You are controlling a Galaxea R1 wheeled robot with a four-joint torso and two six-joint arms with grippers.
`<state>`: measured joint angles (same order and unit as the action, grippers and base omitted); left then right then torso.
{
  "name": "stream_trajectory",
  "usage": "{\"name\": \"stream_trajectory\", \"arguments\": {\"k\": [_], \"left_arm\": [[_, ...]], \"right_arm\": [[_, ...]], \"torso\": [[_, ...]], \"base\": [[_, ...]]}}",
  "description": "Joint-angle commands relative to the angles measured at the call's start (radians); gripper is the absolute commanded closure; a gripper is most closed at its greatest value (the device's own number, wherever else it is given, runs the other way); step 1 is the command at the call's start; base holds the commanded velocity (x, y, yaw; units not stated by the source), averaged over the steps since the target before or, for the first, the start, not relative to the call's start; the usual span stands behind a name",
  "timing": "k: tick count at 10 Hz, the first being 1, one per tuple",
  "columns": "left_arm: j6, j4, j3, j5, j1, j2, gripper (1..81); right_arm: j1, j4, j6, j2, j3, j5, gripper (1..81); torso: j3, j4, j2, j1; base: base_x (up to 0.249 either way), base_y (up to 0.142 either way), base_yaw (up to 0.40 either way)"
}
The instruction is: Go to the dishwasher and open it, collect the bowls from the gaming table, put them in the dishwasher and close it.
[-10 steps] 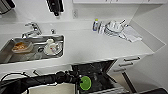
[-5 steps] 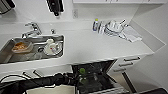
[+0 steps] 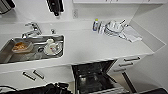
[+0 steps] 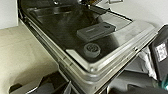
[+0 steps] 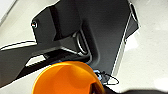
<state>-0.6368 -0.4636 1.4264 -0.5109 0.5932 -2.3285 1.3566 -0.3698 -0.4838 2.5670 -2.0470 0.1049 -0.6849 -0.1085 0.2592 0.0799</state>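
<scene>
Dishwasher [image 3: 96,76] stands open under the white tabletop [image 3: 100,47], door [image 4: 100,47] dropped flat. Orange bowl [image 5: 67,78] sits close at the right wrist, above pale floor [image 5: 150,55]. Can't tell either pincer's state.

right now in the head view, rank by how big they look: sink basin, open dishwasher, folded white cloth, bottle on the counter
1. sink basin and open dishwasher: look about alike, and the dishwasher is nearer the camera, so no ranking between them
2. folded white cloth
3. bottle
</scene>
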Motion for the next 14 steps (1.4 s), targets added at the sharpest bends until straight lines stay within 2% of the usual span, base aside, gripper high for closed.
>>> {"name": "stream_trajectory", "arguments": {"k": [1,2,4,5,7,8,10,12,14], "left_arm": [[0.083,-0.113,-0.083,0.012,0.182,0.081,1.0],[0.083,-0.161,-0.070,0.060,0.259,0.083,1.0],[0.085,-0.236,0.007,0.202,0.414,0.055,1.0],[0.086,-0.242,0.058,0.239,0.475,0.034,1.0],[0.091,-0.282,0.186,0.328,0.585,-0.029,1.0],[0.092,-0.286,0.258,0.376,0.632,-0.063,1.0],[0.095,-0.288,0.398,0.452,0.699,-0.123,1.0],[0.095,-0.288,0.549,0.482,0.751,-0.198,1.0],[0.095,-0.302,0.614,0.508,0.803,-0.232,1.0]], "right_arm": [[-0.118,0.002,-0.035,-0.252,0.279,-0.040,81.1],[-0.154,0.003,-0.055,-0.290,0.318,-0.045,81.1],[-0.228,0.006,-0.081,-0.357,0.399,-0.050,81.1],[-0.268,0.006,-0.102,-0.397,0.444,-0.051,81.1],[-0.370,0.005,-0.173,-0.454,0.501,-0.059,81.1],[-0.423,0.006,-0.197,-0.471,0.536,-0.083,81.1],[-0.498,0.006,-0.249,-0.480,0.558,-0.080,81.1],[-0.581,0.006,-0.303,-0.477,0.567,-0.074,81.1],[-0.664,0.005,-0.360,-0.457,0.567,-0.079,81.1]], "torso": [[0.000,0.000,0.000,0.000],[0.000,0.000,0.000,0.000],[0.000,0.000,0.000,0.000],[0.000,0.000,0.000,0.000],[0.000,0.000,0.000,0.000],[0.000,0.000,0.000,0.000],[0.000,0.000,0.000,0.000],[0.000,0.000,0.000,0.000],[0.000,0.000,0.000,0.000]], "base": [[0.000,0.000,0.000],[0.000,0.000,0.000],[0.000,0.000,0.000],[0.000,0.000,0.000],[0.000,0.000,0.000],[0.000,0.000,0.000],[0.000,0.000,0.000],[0.000,0.000,0.000],[0.000,0.000,0.000]]}}
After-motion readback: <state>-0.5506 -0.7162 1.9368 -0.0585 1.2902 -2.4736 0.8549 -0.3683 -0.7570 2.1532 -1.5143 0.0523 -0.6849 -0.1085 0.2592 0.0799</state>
